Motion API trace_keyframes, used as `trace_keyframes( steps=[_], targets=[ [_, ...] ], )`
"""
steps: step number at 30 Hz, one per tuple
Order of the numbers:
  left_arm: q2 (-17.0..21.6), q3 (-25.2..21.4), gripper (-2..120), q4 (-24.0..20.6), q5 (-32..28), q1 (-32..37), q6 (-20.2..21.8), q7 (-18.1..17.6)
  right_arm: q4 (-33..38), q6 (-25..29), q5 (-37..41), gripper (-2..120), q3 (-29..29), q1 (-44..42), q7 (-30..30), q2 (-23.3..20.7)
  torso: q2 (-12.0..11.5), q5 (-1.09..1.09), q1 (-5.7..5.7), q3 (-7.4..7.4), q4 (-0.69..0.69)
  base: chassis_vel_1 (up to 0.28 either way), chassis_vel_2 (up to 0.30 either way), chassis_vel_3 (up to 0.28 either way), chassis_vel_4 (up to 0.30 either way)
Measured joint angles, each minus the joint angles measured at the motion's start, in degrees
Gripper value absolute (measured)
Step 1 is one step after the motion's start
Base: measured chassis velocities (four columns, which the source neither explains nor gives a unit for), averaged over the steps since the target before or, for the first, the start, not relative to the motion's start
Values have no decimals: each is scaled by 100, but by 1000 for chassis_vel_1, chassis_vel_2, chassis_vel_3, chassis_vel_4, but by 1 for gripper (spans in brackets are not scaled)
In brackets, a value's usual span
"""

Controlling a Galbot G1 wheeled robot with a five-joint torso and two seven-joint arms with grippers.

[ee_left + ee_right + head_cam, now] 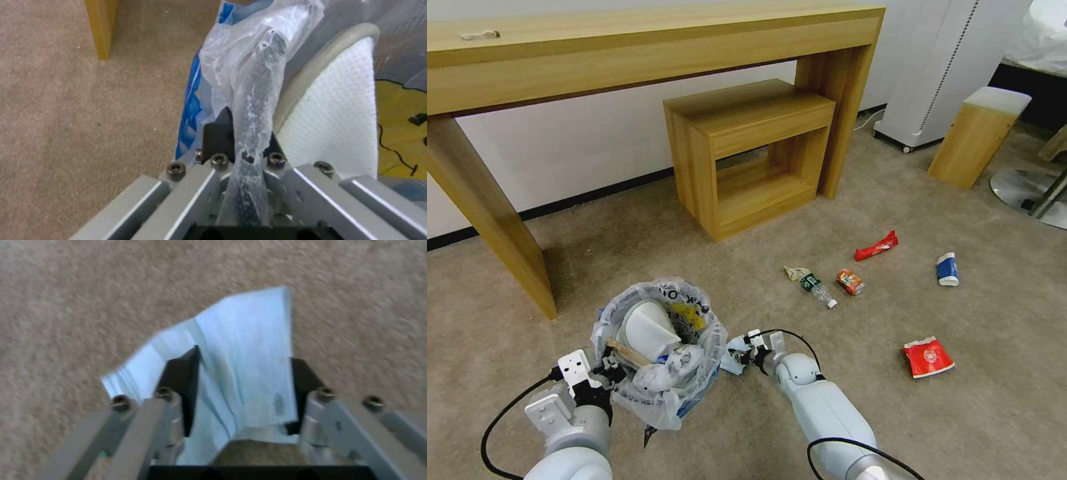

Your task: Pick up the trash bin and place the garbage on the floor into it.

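Spreading across everything is the floor [627, 267], a beige carpet, with a long wooden desk [627, 47] along the far wall and a small wooden shelf [747, 153] tucked under its right end. Near the robot, left of centre, the bin [660, 347] hangs off the carpet in its crinkly bag, already holding a white slipper [647, 330] and a wooden stick [624, 352]. It appears to be kept low and close so that dropping litter in needs only a short reach. The left gripper [608, 367] is clenched on the bin's rim at its near left side, the bag plastic bunched between the jaws (the left wrist view shows the dark rim running straight into the pinch). Just right of the bin, the right gripper [746, 353] is closing around a pale blue face mask [231, 366], still lying on the carpet and not yet lifted. More garbage lies further right on the carpet: a red packet [928, 357] nearest, then a plastic bottle [817, 287], a crushed can [850, 281], a paper cup [948, 269] and, farthest, a red wrapper [876, 246]. By my reckoning the job is about half done.
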Motion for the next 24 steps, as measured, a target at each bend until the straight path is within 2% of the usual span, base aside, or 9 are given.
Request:
trace_keyframes(
  steps=[3,6,7,10,16,19,21,22,24],
  targets=[
    [-4,11,0,4,0,-9,0,0,-1,33,-18,31,3,-27,1,-48,0,0,0,0,0,0,0,0,0],
    [-11,29,0,20,0,-21,-2,0,98,80,23,18,2,-84,41,-113,0,0,0,0,0,0,0,0,0],
    [-11,29,0,20,0,-21,-2,0,98,80,23,18,2,-84,41,-113,0,0,0,0,0,0,0,0,0],
    [-14,38,0,23,2,-23,-3,0,227,237,141,3,-31,-137,115,-160,0,0,0,0,0,0,0,0,0],
    [-3,25,0,23,2,-21,-13,0,544,346,385,0,-85,-243,172,-284,0,1,0,0,0,0,0,0,0],
    [1,25,0,24,1,-20,-16,0,972,424,629,0,-159,-413,190,-474,0,1,0,0,0,0,0,0,0],
    [12,25,0,32,-6,-34,-18,2,1775,647,1138,0,-260,-681,141,-804,0,1,0,1,-1,0,0,0,0],
    [12,25,0,32,-6,-34,-18,2,1775,647,1138,0,-260,-681,141,-804,0,1,0,1,-1,0,0,0,0],
    [14,31,0,66,-8,-50,-22,4,2633,1016,1517,0,-277,-901,-163,-1094,0,1,0,1,-1,0,0,0,0]
  ],
)
